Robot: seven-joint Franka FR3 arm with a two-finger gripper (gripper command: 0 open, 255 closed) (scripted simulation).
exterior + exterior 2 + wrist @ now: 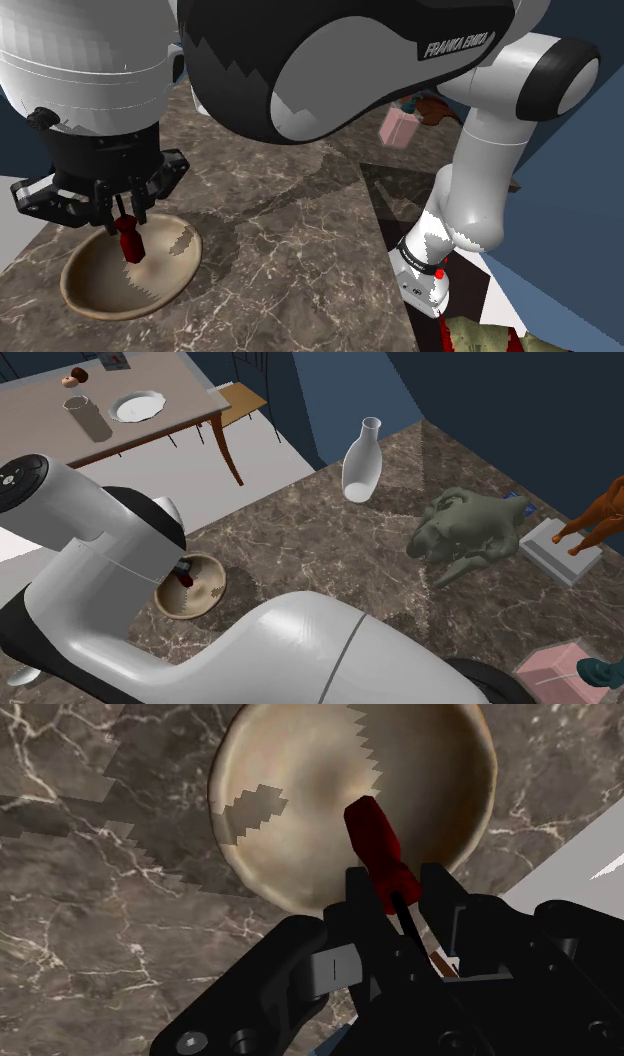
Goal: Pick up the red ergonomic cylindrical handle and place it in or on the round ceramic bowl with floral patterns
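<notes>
Gripper (120,208) is closed on the thin shaft above the red handle (130,240), both fingers clasping it while the handle hangs over the hollow of the plain tan bowl (80,292) on the dark marble counter (300,250). Pick-up and carry are judged done, though I cannot tell whether the handle touches the bowl's floor. Outstanding items are lowering if needed, release and withdrawal.
</notes>
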